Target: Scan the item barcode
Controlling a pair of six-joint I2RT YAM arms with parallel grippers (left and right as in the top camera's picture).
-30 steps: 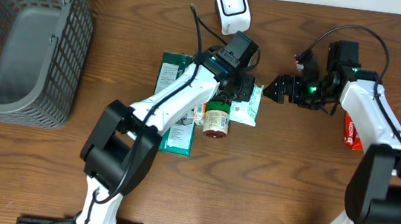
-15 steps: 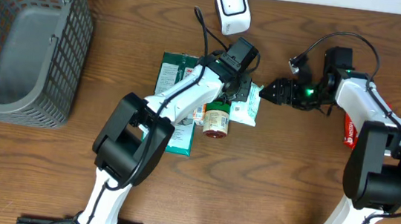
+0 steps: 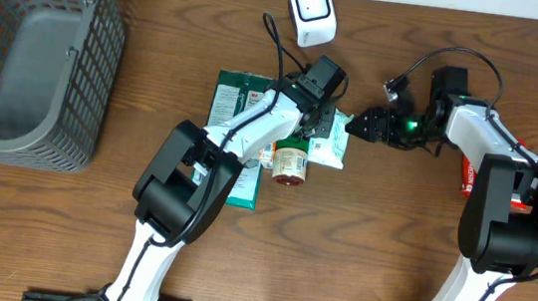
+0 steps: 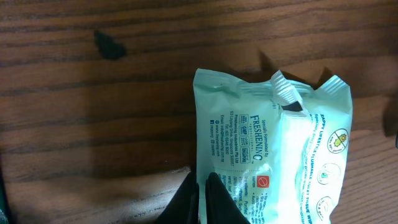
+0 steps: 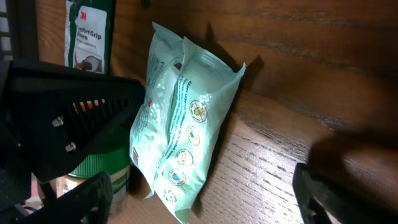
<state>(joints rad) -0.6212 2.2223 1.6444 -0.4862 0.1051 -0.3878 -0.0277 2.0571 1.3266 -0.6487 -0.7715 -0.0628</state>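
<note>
A: Where is the item?

B: The pale green plastic wipes packet [image 4: 273, 143] lies flat on the brown wooden tabletop [image 3: 387, 263], near the middle and a little towards the far side. Its printed face is up, with small text and round icons.

A: And the scanner?

B: The small white box-shaped barcode scanner [image 3: 311, 12] stands at the far edge, to the far left of the packet and well apart from it.

A: What is the left end effector doing?

B: The left end effector [image 4: 203, 190] has its jaws closed together. The tips sit right at the packet's left edge. I cannot tell whether they pinch the film or only touch it.

A: The right one?

B: The right end effector [image 3: 357, 126] is just to the right of the packet, pointing at it. Its jaws stand wide apart and hold nothing. In the right wrist view the packet lies in the gap between the two fingers, further out from them.

A: Anything else close by?

B: A small jar with a green lid lies on its side just beside the packet, on its near left. A flat dark green 3M package [image 3: 234, 102] lies to the left, partly under the left arm. A grey wire basket [image 3: 109, 54] is in the far left corner, and a red packet [image 3: 471, 177] lies to the right beside the right arm.
</note>
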